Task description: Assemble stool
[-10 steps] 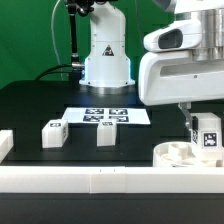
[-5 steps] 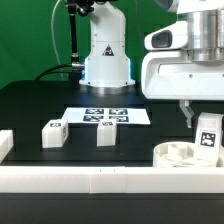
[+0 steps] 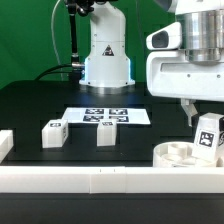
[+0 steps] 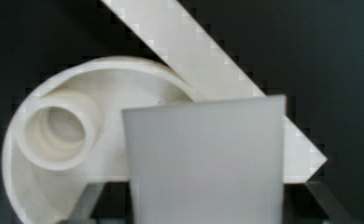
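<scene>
Since the frame taken a second ago, the arm's white housing has been turned in place in the exterior view. With it has turned the gripper (image 3: 200, 124), which is clamped on a white plastic block leg (image 3: 209, 134) bearing a black-and-white square tag. The leg is held slightly tilted at about 4 o'clock of that view, over the 3 o'clock side of the thick round white plastic disc seat (image 3: 180, 156), which lies on the black worktop (image 3: 35, 100) just behind the long white front rail (image 3: 100, 181). Whether the leg's lower end touches the seat cannot be told; its height appears hardly altered. In the wrist view the leg (image 4: 205, 160) fills the foreground, and a round socket (image 4: 63, 125) in the seat (image 4: 108, 75) is seen off to one side of it, not beneath it. The turn is therefore judged to be an alignment correction, with insertion of this first leg not yet made. One loose white block leg (image 3: 52, 133) at 8 o'clock and a second loose white block leg (image 3: 107, 131) at 6 o'clock stand untouched, near the marker board (image 3: 105, 116), so most of the assembly remains to be done.
</scene>
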